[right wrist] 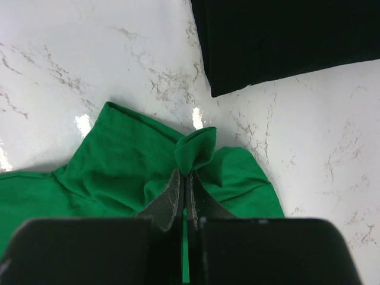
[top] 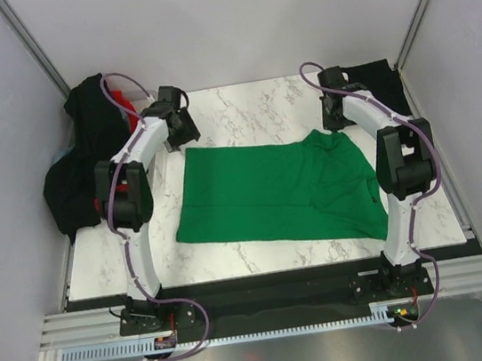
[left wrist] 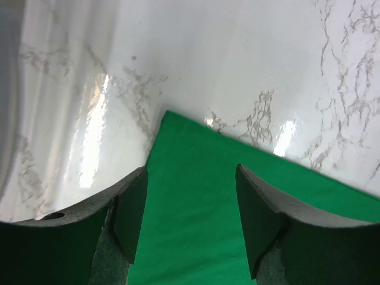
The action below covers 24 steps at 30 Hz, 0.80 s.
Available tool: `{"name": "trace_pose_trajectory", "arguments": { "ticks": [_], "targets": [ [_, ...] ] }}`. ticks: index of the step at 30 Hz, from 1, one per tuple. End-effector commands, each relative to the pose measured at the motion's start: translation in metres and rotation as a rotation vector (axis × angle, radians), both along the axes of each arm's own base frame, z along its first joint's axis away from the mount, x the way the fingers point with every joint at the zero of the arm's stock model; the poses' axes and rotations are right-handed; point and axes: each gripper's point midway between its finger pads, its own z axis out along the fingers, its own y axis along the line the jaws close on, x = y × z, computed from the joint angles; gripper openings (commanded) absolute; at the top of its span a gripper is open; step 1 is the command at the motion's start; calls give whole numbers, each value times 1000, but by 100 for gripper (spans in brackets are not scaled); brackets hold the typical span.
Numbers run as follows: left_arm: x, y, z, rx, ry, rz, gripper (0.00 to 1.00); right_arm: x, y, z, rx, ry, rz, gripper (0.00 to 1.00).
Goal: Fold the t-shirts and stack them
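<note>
A bright green t-shirt (top: 270, 193) lies spread across the middle of the marble table (top: 240, 109). My left gripper (top: 182, 128) hovers at its far left corner (left wrist: 169, 119), jaws open, the green cloth (left wrist: 190, 214) showing between the two fingers. My right gripper (top: 332, 123) is shut on a pinched fold of the green shirt (right wrist: 196, 148) at its far right edge. A folded black t-shirt (top: 380, 80) rests at the far right corner (right wrist: 285, 35). More black shirts (top: 78, 167) and a red one (top: 122, 101) are heaped at the far left.
Grey walls enclose the table on three sides. The heap of shirts hangs over the table's left edge beside my left arm (top: 130, 191). Bare marble runs along the far edge and along the near edge in front of the green shirt.
</note>
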Motion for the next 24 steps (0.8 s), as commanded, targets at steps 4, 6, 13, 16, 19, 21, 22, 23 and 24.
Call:
{"name": "trace_pose_trajectory", "arguments": {
  "ticks": [4,6,13,16,19,21,22,23,24],
  "targets": [
    [14,-1,-36,140,64,28,68,4,8,35,38,-104,18,0],
    [16,-1,-48,147,81,28,69,4,11,36,53,-107,26,0],
    [28,-5,-43,136,56,43,67,0,11,32,58,-97,28,0],
    [27,-3,-34,131,40,68,66,-1,13,32,63,-99,31,0],
    [32,-1,-23,134,10,82,66,-2,14,30,70,-96,34,0],
    [33,-3,-28,132,21,73,65,-2,15,30,76,-97,36,0],
    [36,-4,-29,128,18,71,65,-2,16,30,79,-95,39,0],
    [36,-5,-30,127,20,70,64,-3,17,29,80,-94,40,0],
    [36,-4,-38,132,34,71,64,-3,18,29,81,-92,44,0]
  ]
}}
